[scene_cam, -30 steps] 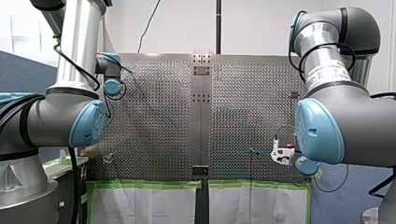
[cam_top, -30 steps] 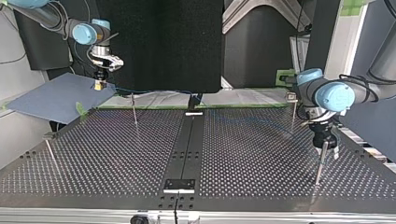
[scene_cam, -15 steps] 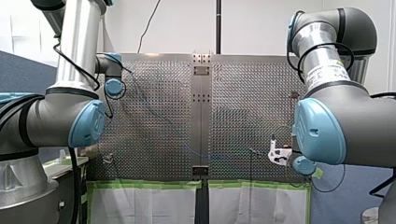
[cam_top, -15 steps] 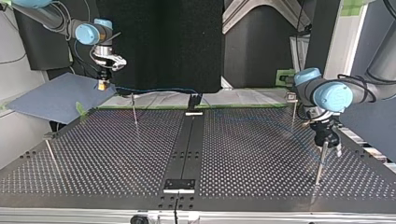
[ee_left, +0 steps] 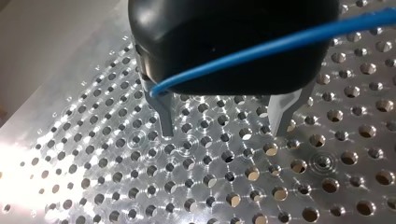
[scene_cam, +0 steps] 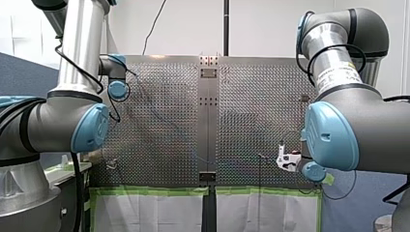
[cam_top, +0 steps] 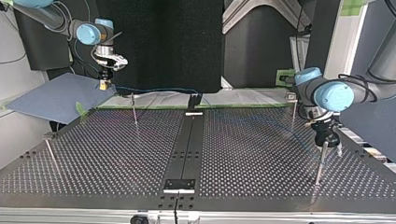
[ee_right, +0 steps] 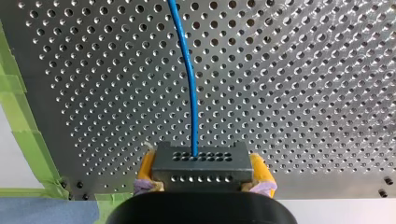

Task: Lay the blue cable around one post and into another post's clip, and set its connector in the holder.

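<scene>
Movement in the last second is slight but telling. In the top view the right pincer [cam_top: 105, 85] has slid a little away from the view's right, coming in from beyond the edge toward the perforated surface [cam_top: 116, 154] and nearing the thin post [cam_top: 134, 111] at that far corner. The left pincer [ee_left: 224, 126] has barely shifted. To my eye the routing has hardly begun, and the carry toward the posts is only now under way.

The right pincer is clenched on the connector [ee_right: 201, 164], with its yellow pads pressed to the connector's two ends. From the connector's face the blue cable [ee_right: 189, 79] runs out over the surface. The left pincer stands spread wide, its metal fingers [ee_left: 163, 116] just above the holes with nothing between them; the cable only crosses its black body. Another post stands close by it in the top view, but I cannot judge whether they touch.
</scene>
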You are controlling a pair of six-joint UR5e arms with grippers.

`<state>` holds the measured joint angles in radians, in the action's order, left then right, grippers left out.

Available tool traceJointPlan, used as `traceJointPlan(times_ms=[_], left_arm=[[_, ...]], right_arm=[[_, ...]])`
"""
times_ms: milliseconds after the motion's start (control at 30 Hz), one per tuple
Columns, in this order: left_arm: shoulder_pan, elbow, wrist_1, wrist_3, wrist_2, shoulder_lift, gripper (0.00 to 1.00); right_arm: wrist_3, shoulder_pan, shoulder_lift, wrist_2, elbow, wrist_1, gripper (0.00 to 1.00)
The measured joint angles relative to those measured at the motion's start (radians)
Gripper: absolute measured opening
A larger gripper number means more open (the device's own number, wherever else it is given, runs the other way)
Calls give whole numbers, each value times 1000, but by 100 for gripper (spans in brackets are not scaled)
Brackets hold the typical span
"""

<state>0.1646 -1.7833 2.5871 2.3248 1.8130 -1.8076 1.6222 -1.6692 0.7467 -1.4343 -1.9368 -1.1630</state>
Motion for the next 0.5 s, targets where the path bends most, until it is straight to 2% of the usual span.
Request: traceJointPlan(times_ms=[333, 500], left_arm=[[11, 0, 71, 90, 4, 41, 98], [9, 0, 112, 97, 4, 45, 98]], right_arm=[[3, -2, 0, 0, 0, -1, 0], [4, -2, 0, 1, 0, -1, 0]])
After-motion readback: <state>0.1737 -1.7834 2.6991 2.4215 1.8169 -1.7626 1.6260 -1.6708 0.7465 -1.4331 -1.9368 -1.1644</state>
